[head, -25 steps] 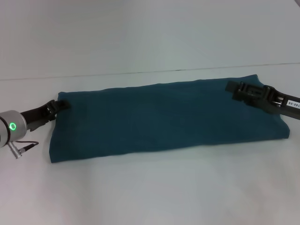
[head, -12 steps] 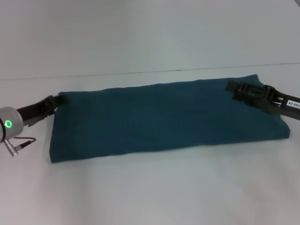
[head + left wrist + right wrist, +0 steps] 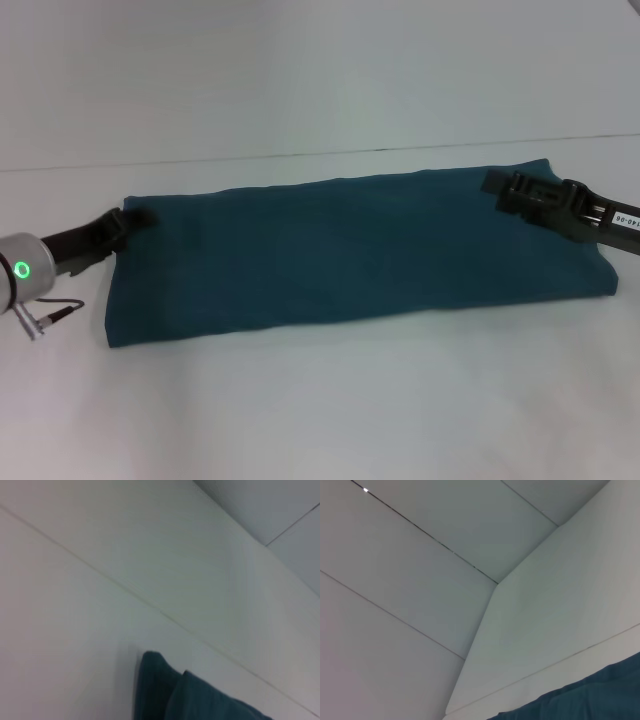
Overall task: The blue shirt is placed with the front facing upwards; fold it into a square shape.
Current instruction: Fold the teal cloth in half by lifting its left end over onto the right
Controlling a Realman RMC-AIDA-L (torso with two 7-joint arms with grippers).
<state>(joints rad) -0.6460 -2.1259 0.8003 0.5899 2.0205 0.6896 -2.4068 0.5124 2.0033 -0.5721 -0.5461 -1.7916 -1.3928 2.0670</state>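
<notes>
Left gripper back at blue shirt corner.

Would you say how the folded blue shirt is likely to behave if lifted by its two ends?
The blue shirt is soft cloth lying flat, so it would probably sag in the middle. Its stacked layers may slip apart. It looks light and unlikely to roll.

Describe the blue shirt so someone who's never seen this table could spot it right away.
On the white table, look at the middle strip between the left gripper and right gripper. The blue shirt lies there folded into a long flat band, the only dark teal cloth on the pale surface.
</notes>
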